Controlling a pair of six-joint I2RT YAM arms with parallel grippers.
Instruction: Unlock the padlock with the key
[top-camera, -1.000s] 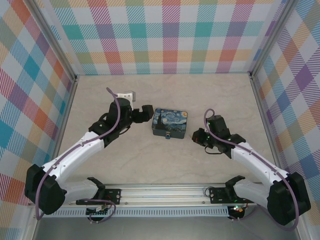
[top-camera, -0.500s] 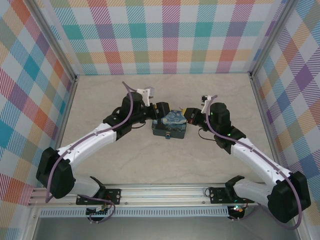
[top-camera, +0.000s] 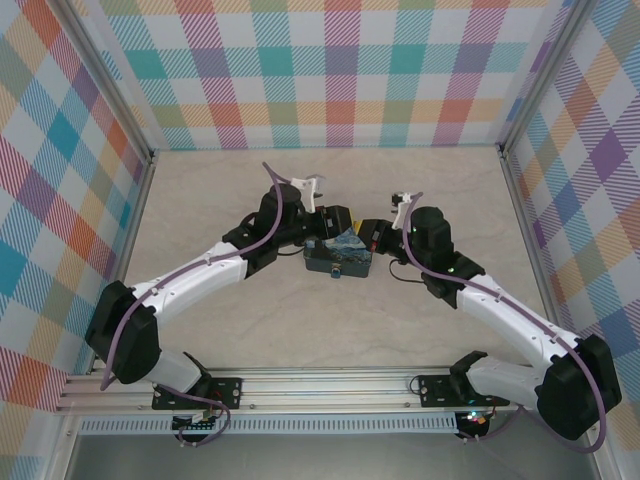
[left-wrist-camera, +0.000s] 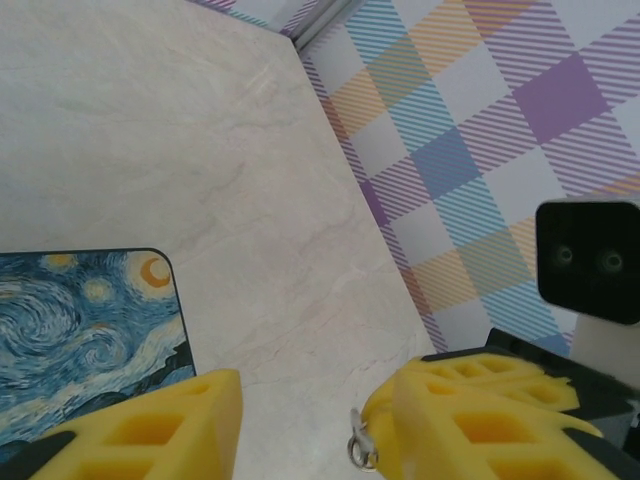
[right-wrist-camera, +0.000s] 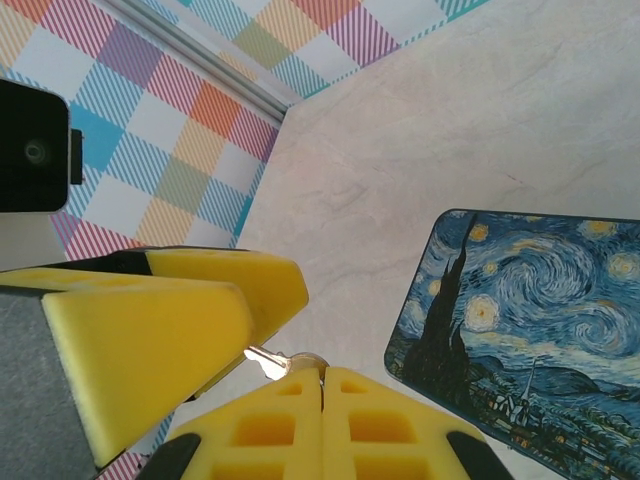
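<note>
Swirly blue tin (top-camera: 350, 250) on marble table (top-camera: 300, 330)

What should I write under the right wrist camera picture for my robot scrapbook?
Right gripper pinches a tiny silver key near the swirly blue painted tin.

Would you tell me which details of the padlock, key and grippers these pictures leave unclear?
Tiny teal-blue padlock, top view: too small to show its keyhole.
Tiny silvery metal key, right wrist view: mostly hidden inside the shut right gripper.
Left gripper: tiny in the top view, cut off by the left wrist view's bottom edge.
</note>
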